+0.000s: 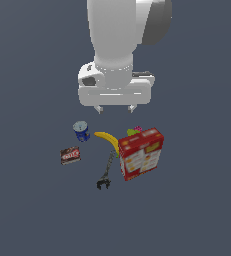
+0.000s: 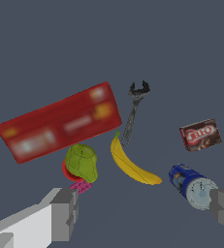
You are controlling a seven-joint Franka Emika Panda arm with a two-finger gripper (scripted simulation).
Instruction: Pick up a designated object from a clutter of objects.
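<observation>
Small brown-red box (image 1: 70, 155) lying flat at nine o'clock of the clutter, apart from blue can (image 1: 81, 131) and banana (image 1: 108, 140). Gripper (image 1: 116, 108) high above, jaws wide, empty. Likely light, stiff cardboard; best pinched across short edges.

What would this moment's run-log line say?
gripper: open, above clutter | small brown-red box: on surface, ungrasped, apart from blue can | phase: pre-grasp
</observation>
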